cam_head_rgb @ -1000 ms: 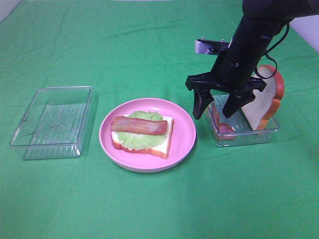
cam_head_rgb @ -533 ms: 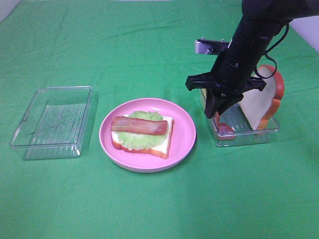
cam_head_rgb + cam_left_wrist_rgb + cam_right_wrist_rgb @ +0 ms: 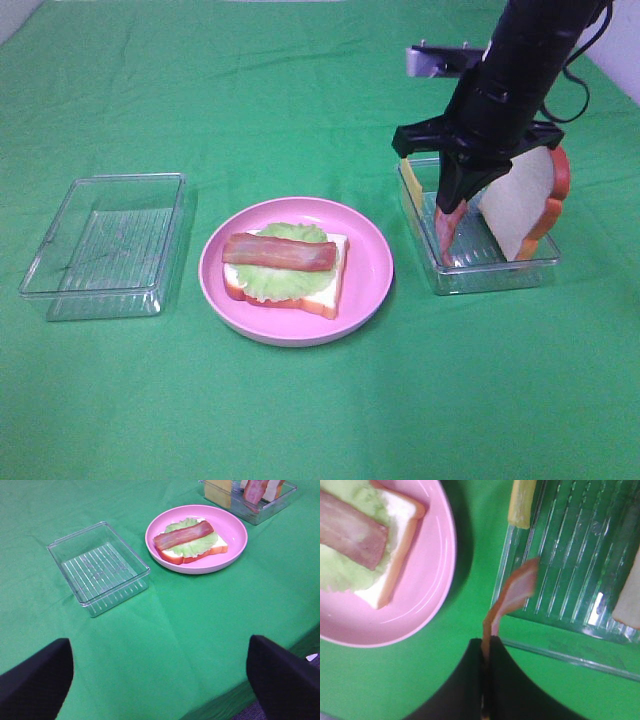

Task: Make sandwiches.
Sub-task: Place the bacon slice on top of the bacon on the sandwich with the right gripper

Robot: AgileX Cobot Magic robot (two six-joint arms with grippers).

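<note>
Two clear trays flank the pink plate (image 3: 370, 270) on the green cloth (image 3: 300, 100): an empty tray (image 3: 100, 300) well to its left, a stocked tray (image 3: 495, 275) just to its right. On the plate lies the open sandwich (image 3: 285, 270), made of bread base, lettuce and one bacon strip, with its long axis across the plate, left to right. A spare bread slice (image 3: 515, 205) leans upright in the stocked tray. Above that tray the right gripper (image 3: 447, 205) is clamped on a second bacon strip (image 3: 445, 232) by its upper end. The strip hangs near-vertical; whether its lower end clears the tray floor, cannot tell. Judged light, limp and smooth: an end pinch should hold, but expect swing. A cheese slice (image 3: 410, 185) stands on edge at the tray wall nearest the plate. Well away from the plate, the left gripper (image 3: 160, 655) has its jaws spread wide and holds nothing.
</note>
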